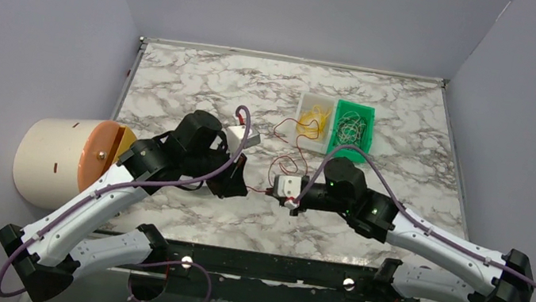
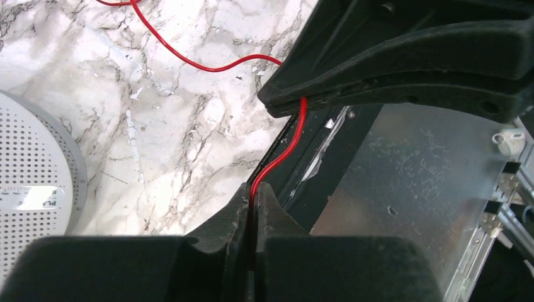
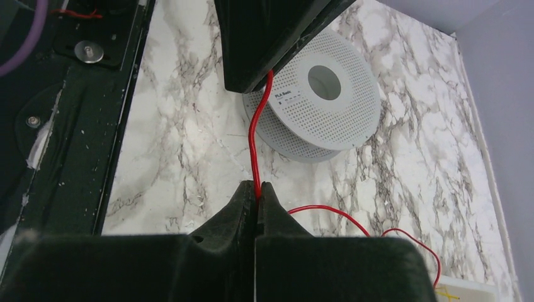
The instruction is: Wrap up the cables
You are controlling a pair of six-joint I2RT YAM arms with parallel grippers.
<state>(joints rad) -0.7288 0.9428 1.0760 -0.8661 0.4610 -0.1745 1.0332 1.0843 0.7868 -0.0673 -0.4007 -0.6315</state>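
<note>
Task looks early. Left gripper (image 2: 255,192) is pressed together on the red wire (image 2: 286,148), which comes out right between its tips. Right gripper (image 3: 257,189) is likewise clamped on the same wire, pinching it at its tips. The two grippers face each other tip to tip, close but not touching, with only a short span of wire between them. That span is the one tidy part. No coil, loop bundle or winding shows on either gripper or anywhere else, so the actual wrapping is judged not yet done and almost all of it is left. The rest of the wire lies loose on the tabletop (image 1: 203,77) in slack curves beyond the grippers, on the side away from the arm bases. It trails toward the clear bin (image 1: 314,118) of yellow wires and the green bin (image 1: 353,124) next to it. Where the free ends lie cannot be made out. The long axis of the held span runs straight from one gripper's tips to the other's, left-right across the tabletop in the top view. It is nearly straight in the right wrist view and has a small S-bend in the left wrist view, so it is not fully taut. Past the right gripper the wire bends off sideways and curls away. A white perforated spool (image 3: 334,100) sits flat on the tabletop just behind and below the left gripper, and the wire is not on it.
</note>
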